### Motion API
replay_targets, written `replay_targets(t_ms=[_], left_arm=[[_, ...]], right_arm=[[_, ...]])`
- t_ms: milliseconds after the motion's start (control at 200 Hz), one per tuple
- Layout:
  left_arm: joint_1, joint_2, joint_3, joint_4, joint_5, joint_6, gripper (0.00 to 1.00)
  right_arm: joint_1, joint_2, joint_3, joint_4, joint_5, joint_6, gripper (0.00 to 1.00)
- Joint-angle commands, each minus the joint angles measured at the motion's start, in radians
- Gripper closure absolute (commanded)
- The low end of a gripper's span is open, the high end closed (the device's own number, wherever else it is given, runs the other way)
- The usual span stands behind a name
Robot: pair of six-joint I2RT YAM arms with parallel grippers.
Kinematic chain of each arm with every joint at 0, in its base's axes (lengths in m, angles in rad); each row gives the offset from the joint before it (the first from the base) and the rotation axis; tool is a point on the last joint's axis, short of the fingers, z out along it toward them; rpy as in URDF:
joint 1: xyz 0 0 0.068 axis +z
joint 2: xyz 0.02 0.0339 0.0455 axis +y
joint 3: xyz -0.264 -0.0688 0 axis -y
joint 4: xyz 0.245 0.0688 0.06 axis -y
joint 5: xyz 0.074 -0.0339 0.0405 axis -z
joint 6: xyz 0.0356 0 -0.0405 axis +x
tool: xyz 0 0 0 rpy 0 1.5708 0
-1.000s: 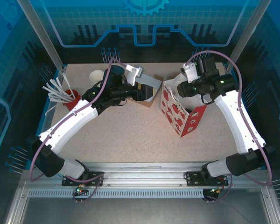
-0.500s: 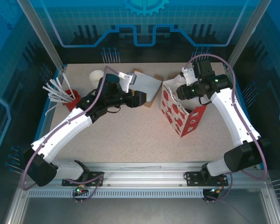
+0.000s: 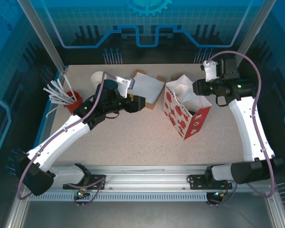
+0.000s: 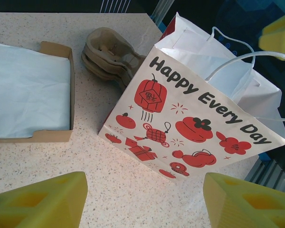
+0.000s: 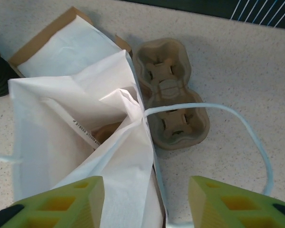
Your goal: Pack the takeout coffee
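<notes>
my left gripper [image 4: 145, 190] + right gripper [image 5: 147, 192]: both spread, empty | pale paper coffee cup with black lid: can't tell where, probably hidden inside the red-printed white paper bag [image 4: 194, 128] | my guess: light, squishy, spillable, so I'd pinch mid-wall gently, upright

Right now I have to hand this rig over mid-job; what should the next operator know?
Left gripper: open, empty, facing the printed side of the paper bag.
Right gripper: open, empty, above the bag's open mouth.
Bag stands upright on the table; stacked pulp cup carriers lie beside it, one handle draped across them.
Takeout coffee: neither gripper holds it; crumpled white paper hides the bag's inside, so I cannot tell whether it is packed.
Left to do: check inside the bag; if the cup is missing, find it and load it upright.
</notes>
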Motion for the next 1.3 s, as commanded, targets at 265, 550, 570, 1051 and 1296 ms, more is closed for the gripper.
replay_targets(t_ms=[265, 550, 570, 1051, 1296], left_arm=[[-0.002, -0.022, -0.007, -0.006, -0.013, 0.023, 0.33], [-0.002, -0.019, 0.0, -0.023, -0.015, 0.037, 0.32], [-0.002, -0.019, 0.0, -0.023, -0.014, 0.037, 0.32], [-0.002, -0.017, -0.01, -0.031, -0.013, 0.054, 0.32], [-0.001, -0.017, -0.017, -0.036, -0.02, 0.061, 0.32]], right_arm=[[-0.009, 0.163, 0.064, 0.043, 0.007, -0.011, 0.62], [-0.007, 0.255, 0.124, 0.055, -0.017, 0.002, 0.84], [-0.007, 0.257, 0.126, 0.058, -0.015, 0.005, 0.85], [0.0, 0.341, 0.2, 0.136, 0.014, 0.114, 0.88], [0.031, 0.39, 0.265, 0.145, 0.037, 0.151, 0.81]])
